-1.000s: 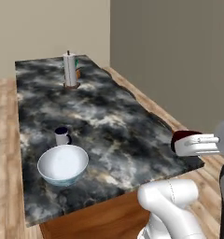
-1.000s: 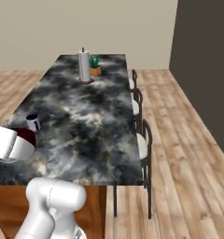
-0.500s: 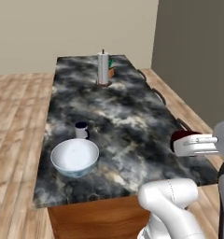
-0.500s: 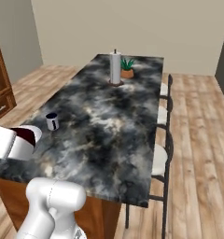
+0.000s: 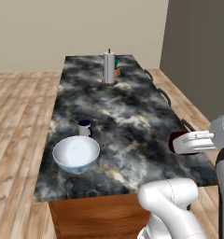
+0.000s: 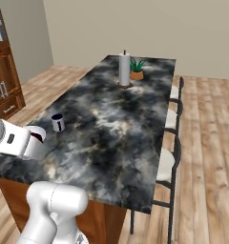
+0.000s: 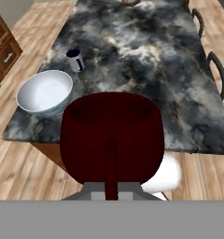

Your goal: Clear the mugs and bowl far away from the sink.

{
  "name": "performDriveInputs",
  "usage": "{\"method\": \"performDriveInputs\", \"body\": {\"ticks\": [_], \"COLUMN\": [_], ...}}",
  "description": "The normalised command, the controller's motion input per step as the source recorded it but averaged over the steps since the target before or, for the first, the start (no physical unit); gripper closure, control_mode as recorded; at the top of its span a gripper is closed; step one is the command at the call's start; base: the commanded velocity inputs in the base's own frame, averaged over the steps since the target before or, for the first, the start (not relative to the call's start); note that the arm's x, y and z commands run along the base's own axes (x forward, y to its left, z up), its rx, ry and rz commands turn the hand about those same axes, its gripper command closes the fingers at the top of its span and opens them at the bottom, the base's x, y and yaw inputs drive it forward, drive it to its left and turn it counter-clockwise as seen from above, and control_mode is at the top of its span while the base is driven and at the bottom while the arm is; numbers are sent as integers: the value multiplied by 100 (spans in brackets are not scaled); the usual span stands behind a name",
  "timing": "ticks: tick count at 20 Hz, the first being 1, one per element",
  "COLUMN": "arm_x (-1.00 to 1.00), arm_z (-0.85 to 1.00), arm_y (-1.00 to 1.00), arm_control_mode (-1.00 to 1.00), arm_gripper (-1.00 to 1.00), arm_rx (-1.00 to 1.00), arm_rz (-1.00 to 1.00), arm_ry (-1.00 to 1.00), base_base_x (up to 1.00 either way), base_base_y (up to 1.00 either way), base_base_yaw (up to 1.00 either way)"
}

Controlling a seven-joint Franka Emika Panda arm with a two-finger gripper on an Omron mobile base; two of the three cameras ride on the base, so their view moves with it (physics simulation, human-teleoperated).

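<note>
Hand view: dark red mug [image 7: 111, 135] pinched in the fingers (fingertips hidden behind it), above the counter [image 7: 146, 60].

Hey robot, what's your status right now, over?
Pincer shut on dark red mug, above black marbled counter. White navy-rimmed mug beside big white bowl. Path unobstructed.

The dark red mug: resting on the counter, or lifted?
Lifted. The dark red mug sits in the hand, with the counter well below it.

Base views flank the arm, sharing the counter [image 5: 132, 116] – hand view looks down closer
</note>
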Motion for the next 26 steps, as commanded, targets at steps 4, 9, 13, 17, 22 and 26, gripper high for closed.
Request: {"method": "performDriveInputs", "body": {"ticks": [4,9,13,17,22,26], "arm_x": [68,57,53,52,45,37], "arm_z": [-38,-45,-43,-45,-47,-42], "arm_y": [-3,-12,-21,-17,-12,-7], "arm_control_mode": [-100,-100,-100,-100,-100,-100], "arm_gripper": [100,100,100,100,100,100], "arm_rx": [0,0,0,0,0,0], "arm_rz": [4,5,6,6,8,9], "arm_ry": [7,0,0,0,0,0], "base_base_x": [0,0,0,0,0,0], "base_base_y": [0,0,0,0,0,0], "base_base_yaw": [0,0,0,0,0,0]}}
